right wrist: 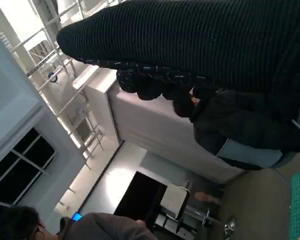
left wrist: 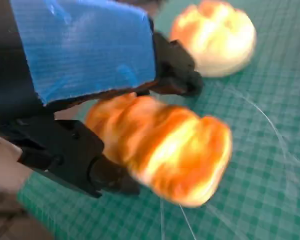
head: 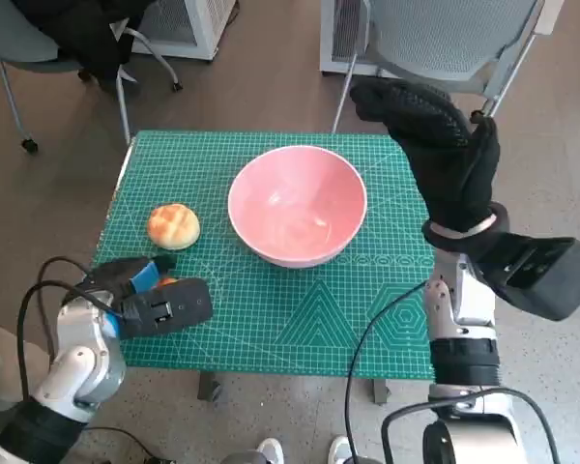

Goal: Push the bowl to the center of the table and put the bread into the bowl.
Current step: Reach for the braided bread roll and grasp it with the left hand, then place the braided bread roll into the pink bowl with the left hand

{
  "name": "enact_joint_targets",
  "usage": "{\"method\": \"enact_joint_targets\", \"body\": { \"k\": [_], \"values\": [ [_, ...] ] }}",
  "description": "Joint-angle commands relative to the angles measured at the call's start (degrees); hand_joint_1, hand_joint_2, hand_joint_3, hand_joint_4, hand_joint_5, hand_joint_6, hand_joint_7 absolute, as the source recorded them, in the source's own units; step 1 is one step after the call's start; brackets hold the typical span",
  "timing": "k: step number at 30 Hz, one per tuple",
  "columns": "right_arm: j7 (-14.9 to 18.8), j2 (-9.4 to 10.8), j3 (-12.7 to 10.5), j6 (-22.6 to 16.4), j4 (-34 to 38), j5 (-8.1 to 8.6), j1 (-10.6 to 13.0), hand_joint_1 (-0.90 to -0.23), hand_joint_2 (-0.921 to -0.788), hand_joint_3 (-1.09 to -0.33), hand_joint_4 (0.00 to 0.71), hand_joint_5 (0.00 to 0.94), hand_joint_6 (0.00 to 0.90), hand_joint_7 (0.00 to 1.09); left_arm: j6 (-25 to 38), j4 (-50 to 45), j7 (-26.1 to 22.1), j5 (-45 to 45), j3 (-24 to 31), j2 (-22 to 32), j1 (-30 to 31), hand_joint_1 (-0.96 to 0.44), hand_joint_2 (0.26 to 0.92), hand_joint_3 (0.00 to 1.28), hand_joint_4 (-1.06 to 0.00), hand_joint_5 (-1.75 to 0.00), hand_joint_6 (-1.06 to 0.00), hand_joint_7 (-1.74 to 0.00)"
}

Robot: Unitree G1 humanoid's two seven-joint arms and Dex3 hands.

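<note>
On the green cutting mat (head: 300,319) we count one pink bowl (head: 298,203) and two pieces of bread. One round bun (head: 173,225) lies loose on the mat, well to the left of the bowl and apart from it. The second piece of bread (left wrist: 162,145) is in our left hand (head: 150,295), near the mat's front left corner and just in front of the loose bun.

Our left hand is closed around that bread: in the left wrist view black fingers (left wrist: 177,70) press it on one side and more black fingers hold it from the other, with the blue-taped back above. Our right hand (head: 435,145), in its black glove, is raised above the table's right side, beside the bowl and clear of it. Its fingers bend forward toward the bowl, with nothing in them that we can see.

From the head view the held bread shows only as a small orange patch behind the left hand, while the left wrist view shows it in full, golden and lobed, with the loose bun beyond it. The right wrist view shows none of the table's things, only the glove, a room with white shelving, and two people: one in dark clothing (right wrist: 230,125) and another at the picture's edge (right wrist: 90,225).
</note>
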Motion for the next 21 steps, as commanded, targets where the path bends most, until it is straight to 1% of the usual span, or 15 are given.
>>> {"method": "enact_joint_targets", "body": {
  "k": [1,2,5,8,9,10,11,12,14,18,20,21],
  "values": [
    [0.78,-0.32,-0.21,0.71,0.21,0.71,1.31,-0.723,-0.921,-0.815,0.043,0.001,-0.001,0.25,-1.24,0.41,0.36,1.45,-0.50,-0.49,1.87,0.02,0.594,0.81,-0.44,-1.68,-0.54,-1.26],
    [0.81,-0.28,-0.20,0.65,0.28,0.70,1.31,-0.723,-0.921,-0.815,0.044,0.001,-0.001,0.25,-1.49,0.44,0.15,1.17,-0.21,-0.53,1.88,0.02,0.599,0.80,-0.44,-1.70,-0.56,-1.23],
    [0.83,-0.16,-0.15,0.52,0.46,0.59,1.25,-0.722,-0.921,-0.816,0.045,0.002,-0.001,0.25,-2.24,0.74,-0.15,0.55,0.45,-0.65,1.84,0.01,0.583,0.82,-0.44,-1.73,-0.60,-1.20],
    [0.80,-0.06,-0.12,0.37,0.62,0.45,1.19,-0.722,-0.921,-0.817,0.044,0.001,-0.001,0.24,-2.20,1.11,-0.63,0.67,0.61,-0.89,1.51,0.01,0.561,0.85,-0.44,-1.73,-0.61,-1.21],
    [0.77,-0.04,-0.11,0.33,0.63,0.41,1.21,-0.722,-0.921,-0.817,0.044,0.001,-0.001,0.24,-2.13,1.20,-0.75,0.78,0.64,-0.97,1.43,0.01,0.565,0.84,-0.45,-1.73,-0.60,-1.21],
    [0.73,-0.03,-0.09,0.27,0.60,0.35,1.23,-0.722,-0.921,-0.818,0.044,0.001,-0.001,0.24,-2.06,1.36,-0.89,0.86,0.67,-1.05,1.32,0.01,0.571,0.83,-0.45,-1.73,-0.59,-1.22],
    [0.70,-0.02,-0.07,0.23,0.58,0.32,1.24,-0.722,-0.921,-0.818,0.043,0.001,-0.001,0.24,-2.02,1.48,-1.00,0.93,0.71,-1.12,1.24,0.01,0.606,0.78,-0.46,-1.71,-0.57,-1.21],
    [0.68,-0.02,-0.07,0.21,0.59,0.29,1.21,-0.722,-0.921,-0.818,0.043,0.001,-0.001,0.24,-1.93,1.75,-1.26,1.05,0.63,-1.19,1.02,0.01,0.620,0.76,-0.46,-1.70,-0.56,-1.21],
    [0.68,-0.05,-0.09,0.21,0.62,0.30,1.14,-0.722,-0.921,-0.818,0.042,0.000,-0.001,0.24,-1.89,2.23,-1.55,1.24,0.55,-1.29,0.71,0.00,0.662,0.69,-0.47,-1.56,-0.51,-1.35],
    [0.77,-0.11,-0.16,0.27,0.62,0.43,1.12,-0.722,-0.921,-0.817,0.042,0.000,-0.001,0.24,-2.47,2.58,-1.37,1.24,0.90,-1.34,0.78,0.00,0.684,0.65,-0.47,-1.49,-0.49,-1.42],
    [0.80,-0.10,-0.16,0.28,0.52,0.47,1.17,-0.722,-0.921,-0.816,0.042,0.000,-0.001,0.24,-3.04,2.49,-1.05,1.09,1.23,-1.26,1.04,0.01,0.690,0.64,-0.47,-1.59,-0.52,-1.27],
    [0.82,-0.10,-0.16,0.27,0.55,0.49,1.15,-0.722,-0.921,-0.816,0.042,0.000,-0.001,0.24,-3.33,2.53,-0.91,1.03,1.35,-1.22,1.09,0.01,0.680,0.66,-0.47,-1.61,-0.53,-1.25]
  ]
}}
